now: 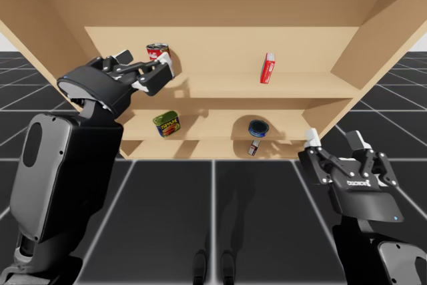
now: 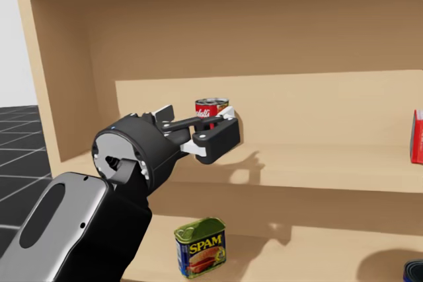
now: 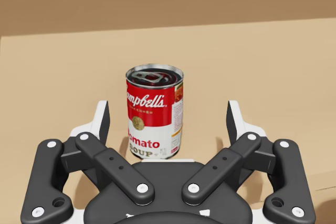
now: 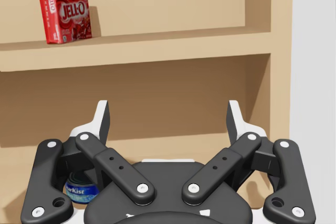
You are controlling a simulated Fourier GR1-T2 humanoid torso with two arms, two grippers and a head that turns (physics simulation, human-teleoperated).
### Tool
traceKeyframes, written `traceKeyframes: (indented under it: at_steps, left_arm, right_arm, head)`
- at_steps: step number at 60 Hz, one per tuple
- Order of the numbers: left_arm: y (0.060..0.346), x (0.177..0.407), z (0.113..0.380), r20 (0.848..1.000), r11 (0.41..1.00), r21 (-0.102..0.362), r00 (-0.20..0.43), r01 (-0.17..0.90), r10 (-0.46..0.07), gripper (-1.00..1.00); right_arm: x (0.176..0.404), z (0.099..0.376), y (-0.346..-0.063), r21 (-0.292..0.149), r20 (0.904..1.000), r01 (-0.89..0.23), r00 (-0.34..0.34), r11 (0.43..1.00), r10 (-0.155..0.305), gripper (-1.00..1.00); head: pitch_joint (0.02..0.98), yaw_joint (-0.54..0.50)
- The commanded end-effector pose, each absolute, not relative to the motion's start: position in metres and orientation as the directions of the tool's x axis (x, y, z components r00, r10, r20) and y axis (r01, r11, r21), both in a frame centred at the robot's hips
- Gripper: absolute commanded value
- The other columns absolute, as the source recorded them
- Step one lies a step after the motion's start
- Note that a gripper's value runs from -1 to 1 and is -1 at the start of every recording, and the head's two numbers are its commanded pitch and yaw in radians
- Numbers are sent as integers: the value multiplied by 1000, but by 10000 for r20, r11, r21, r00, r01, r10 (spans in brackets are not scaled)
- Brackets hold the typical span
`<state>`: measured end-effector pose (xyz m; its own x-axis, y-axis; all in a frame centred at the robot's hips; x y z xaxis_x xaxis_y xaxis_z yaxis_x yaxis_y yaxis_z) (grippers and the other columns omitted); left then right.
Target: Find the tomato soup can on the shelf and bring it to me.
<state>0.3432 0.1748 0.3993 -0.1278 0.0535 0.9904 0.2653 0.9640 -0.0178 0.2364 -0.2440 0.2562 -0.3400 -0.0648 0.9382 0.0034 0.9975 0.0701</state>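
The red and white tomato soup can (image 1: pixel 158 50) (image 2: pixel 210 109) stands upright at the left end of the upper shelf board (image 1: pixel 293 85). My left gripper (image 1: pixel 163 71) (image 2: pixel 223 127) is open and reaches onto that board. In the left wrist view the soup can (image 3: pixel 154 111) stands between the spread fingers of the left gripper (image 3: pixel 168 116), with a gap on each side. My right gripper (image 1: pixel 333 139) (image 4: pixel 168 116) hangs open and holds nothing, in front of the shelf's lower right corner.
A red box (image 1: pixel 267 68) (image 2: pixel 417 137) (image 4: pixel 64 17) stands further right on the upper board. The board below carries a green and yellow tin (image 1: pixel 167 125) (image 2: pixel 200 247) and a flat blue can (image 1: pixel 257 128) (image 4: pixel 81 190), and a small item (image 1: pixel 253 147) is on the level beneath them. Wooden side walls enclose the shelf.
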Motion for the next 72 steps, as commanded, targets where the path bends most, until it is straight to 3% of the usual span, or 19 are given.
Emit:
traceKeyframes:
  at_steps: [1,31,34,37,38,39,40,41,46,53,63,72]
  left_arm:
    - [165,363,383,9991,9704,-192,410,2409,95,-1000]
    - [150,389,392,9998,9894,176,-2,1441,-177,-1000]
    - [149,391,393,9996,9904,280,-47,1356,-276,-783]
    - [148,392,393,9993,9907,365,-33,1312,-363,-446]
    - [148,392,393,9991,9906,423,-31,1299,-422,-61]
    - [148,392,393,9990,9907,455,-32,1285,-454,82]
    - [147,392,393,9989,9907,460,-38,1280,-459,454]
    - [147,392,393,9988,9907,480,-41,1275,-479,707]
    - [147,391,392,9983,9897,586,-81,1306,-580,870]
    - [148,384,394,9967,9884,775,-357,1306,-734,937]
    - [151,366,402,9923,9854,994,-874,1384,-879,945]
    - [159,338,412,9864,9839,1163,-1318,1353,-985,930]
  right_arm:
    - [236,257,-245,732,9372,41,-3423,9973,-674,-1000]
    - [236,258,-246,757,9374,66,-3413,9971,-690,-1000]
    - [236,258,-247,755,9377,68,-3405,9971,-687,-1000]
    - [236,258,-247,754,9385,63,-3383,9971,-688,-1000]
    - [236,258,-247,744,9388,63,-3377,9972,-679,-1000]
    - [236,258,-247,739,9388,65,-3377,9972,-674,-1000]
    - [236,258,-247,735,9389,67,-3377,9973,-669,-1000]
    - [236,258,-247,729,9390,69,-3375,9973,-663,-1000]
    - [236,258,-247,722,9393,78,-3368,9974,-653,-1000]
    - [236,258,-247,713,9395,84,-3366,9974,-643,-1000]
    - [236,257,-247,728,9393,97,-3369,9973,-653,-1000]
    - [236,257,-247,731,9390,115,-3377,9973,-650,-1000]
  head:
    - [251,242]
    - [253,242]
    - [253,243]
    - [253,243]
    - [253,242]
    - [254,242]
    - [254,242]
    - [254,241]
    - [254,240]
    - [255,240]
    - [257,241]
    - [258,242]
